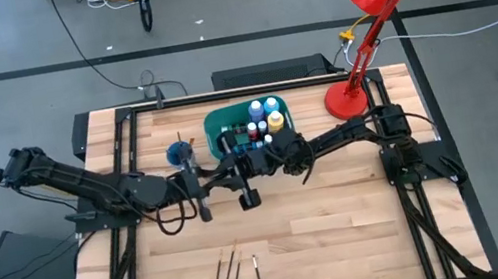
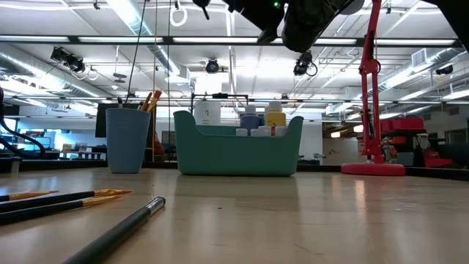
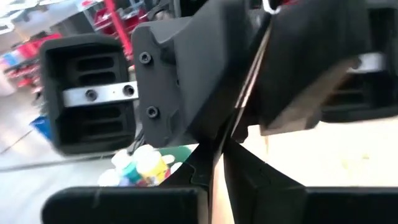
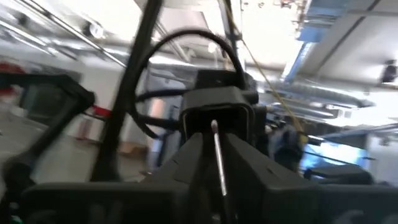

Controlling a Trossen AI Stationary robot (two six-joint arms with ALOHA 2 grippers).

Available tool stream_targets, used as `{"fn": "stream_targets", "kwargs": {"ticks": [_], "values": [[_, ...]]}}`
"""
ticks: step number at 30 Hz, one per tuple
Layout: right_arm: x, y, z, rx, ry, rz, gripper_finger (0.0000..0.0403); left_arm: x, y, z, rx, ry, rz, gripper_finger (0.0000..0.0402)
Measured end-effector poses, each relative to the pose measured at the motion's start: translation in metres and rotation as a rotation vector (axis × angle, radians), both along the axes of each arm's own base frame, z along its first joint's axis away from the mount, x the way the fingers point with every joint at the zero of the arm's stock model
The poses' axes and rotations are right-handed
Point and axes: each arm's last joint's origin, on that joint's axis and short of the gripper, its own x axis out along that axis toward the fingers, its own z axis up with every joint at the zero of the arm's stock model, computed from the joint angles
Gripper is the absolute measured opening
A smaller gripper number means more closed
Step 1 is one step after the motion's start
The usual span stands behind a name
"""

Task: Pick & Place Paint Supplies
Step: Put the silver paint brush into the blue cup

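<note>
the left hand (image 1: 225,176) and right hand (image 1: 255,163) meet just in front of the teal bin (image 1: 218,124), the left pinching and the right letting go of one thin brush (image 3: 244,87) lying lengthwise between them.

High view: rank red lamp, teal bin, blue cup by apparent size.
1. red lamp, though it stands tall, nearer the overhead camera, so it may read oversized.
2. teal bin.
3. blue cup, clearly smallest.
</note>
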Motion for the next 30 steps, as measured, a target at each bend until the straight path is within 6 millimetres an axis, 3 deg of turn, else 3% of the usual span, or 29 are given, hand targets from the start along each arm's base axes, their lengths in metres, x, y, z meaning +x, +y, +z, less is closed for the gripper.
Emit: {"fn": "stream_targets", "kwargs": {"ticks": [7,13,23,30], "values": [[0.003,-0.005,-0.005,-0.085,0.005,-0.192,0.0106,-0.013,0.006,-0.001,-0.029,0.036,0.158,0.0031],[0.008,-0.014,-0.011,-0.079,0.113,-0.394,0.0112,-0.022,0.011,-0.001,-0.036,0.061,0.204,0.0031],[0.01,-0.018,-0.018,-0.12,0.166,-0.494,0.0121,-0.048,0.023,-0.005,-0.086,0.12,0.346,0.0031],[0.012,-0.022,-0.029,-0.09,0.302,-0.639,0.0155,-0.064,0.031,-0.007,-0.106,0.15,0.386,0.0031]]}}
